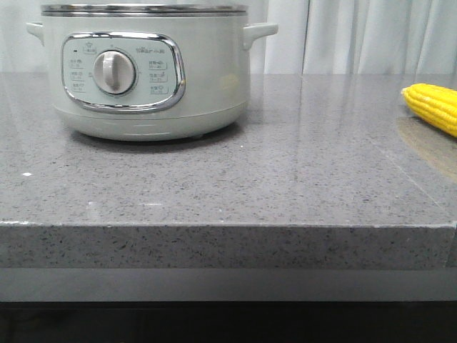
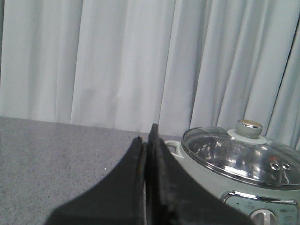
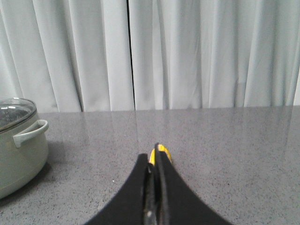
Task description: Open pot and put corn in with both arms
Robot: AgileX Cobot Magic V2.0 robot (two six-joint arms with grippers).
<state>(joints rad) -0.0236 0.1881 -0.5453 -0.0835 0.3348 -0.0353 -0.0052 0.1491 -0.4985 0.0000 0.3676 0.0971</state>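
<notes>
The pale grey-green pot (image 1: pixel 150 78) stands at the back left of the grey stone counter, its dial facing me. In the left wrist view the pot (image 2: pixel 206 171) wears a glass lid (image 2: pixel 239 157) with a round knob (image 2: pixel 248 126). The yellow corn (image 1: pixel 434 106) lies at the counter's right edge, partly cut off. My left gripper (image 2: pixel 146 136) is shut and empty, held beside the pot, apart from it. My right gripper (image 3: pixel 153 157) is shut and empty; the corn's tip (image 3: pixel 161 151) shows just beyond its fingertips. Neither gripper shows in the front view.
The grey speckled counter (image 1: pixel 285 164) has a front edge near me. White curtains (image 3: pixel 187 51) hang behind it. The pot's side handle (image 3: pixel 30 132) shows in the right wrist view.
</notes>
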